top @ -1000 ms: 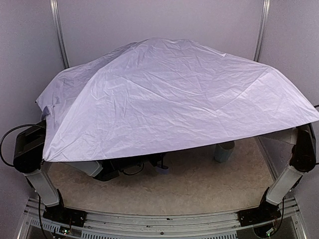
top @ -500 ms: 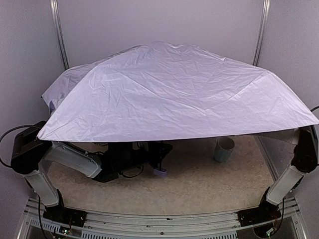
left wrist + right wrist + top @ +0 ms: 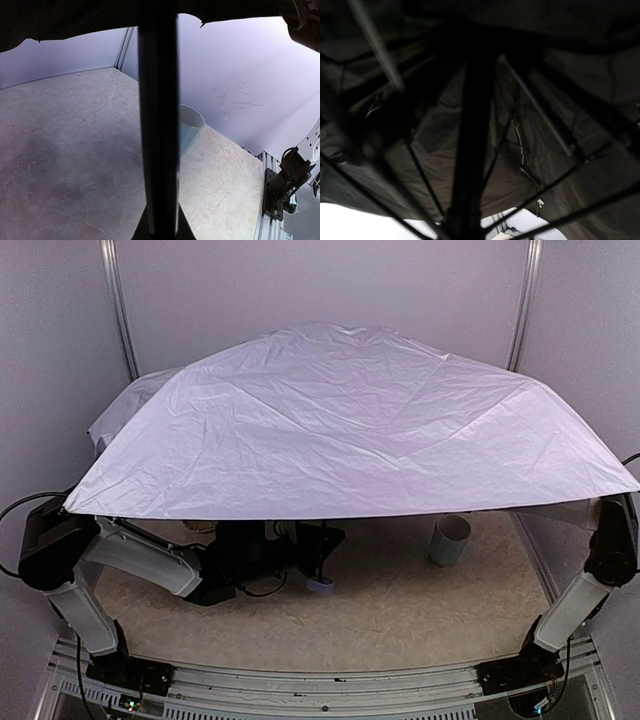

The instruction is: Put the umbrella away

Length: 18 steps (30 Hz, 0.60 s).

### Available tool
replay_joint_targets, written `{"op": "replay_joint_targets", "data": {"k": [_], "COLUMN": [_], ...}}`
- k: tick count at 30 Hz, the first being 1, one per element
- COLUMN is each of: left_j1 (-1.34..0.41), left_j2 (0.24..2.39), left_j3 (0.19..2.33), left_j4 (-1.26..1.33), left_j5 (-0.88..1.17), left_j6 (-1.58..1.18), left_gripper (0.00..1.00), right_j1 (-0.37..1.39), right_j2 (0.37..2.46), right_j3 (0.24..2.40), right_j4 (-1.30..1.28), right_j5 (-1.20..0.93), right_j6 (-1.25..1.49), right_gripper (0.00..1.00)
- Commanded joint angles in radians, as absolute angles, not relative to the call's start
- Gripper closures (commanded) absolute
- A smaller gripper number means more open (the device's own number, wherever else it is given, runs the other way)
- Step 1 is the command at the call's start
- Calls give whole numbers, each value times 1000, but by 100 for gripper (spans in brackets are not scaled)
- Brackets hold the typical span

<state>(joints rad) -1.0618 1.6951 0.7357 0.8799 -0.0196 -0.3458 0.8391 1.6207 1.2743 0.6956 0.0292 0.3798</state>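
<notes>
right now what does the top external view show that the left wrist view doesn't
Only the top external view shows the umbrella from outside: its lavender fabric is spread open over most of the table. It also shows the lavender handle knob beneath it and the left arm stretched under it. Only the left wrist view shows the black shaft up close, running up the middle of the picture, and the canopy's dark underside along the top edge. Both show the light blue cup standing upright on the table.
</notes>
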Motion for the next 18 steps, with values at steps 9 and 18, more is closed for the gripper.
{"op": "replay_joint_targets", "data": {"k": [9,18], "left_j1": [-1058,-959], "left_j2": [1634,1494], "left_j3": [747,716], "left_j4": [973,981], "left_j5": [-30,-10], "left_j6": [-292,-266], "left_gripper": [100,100], "right_j1": [827,865], "right_j2": [1612,1707], "right_j3": [1306,1447], "right_j4": [604,300], "right_j5": [55,-143], "right_j6": [333,168], "right_gripper": [95,95]}}
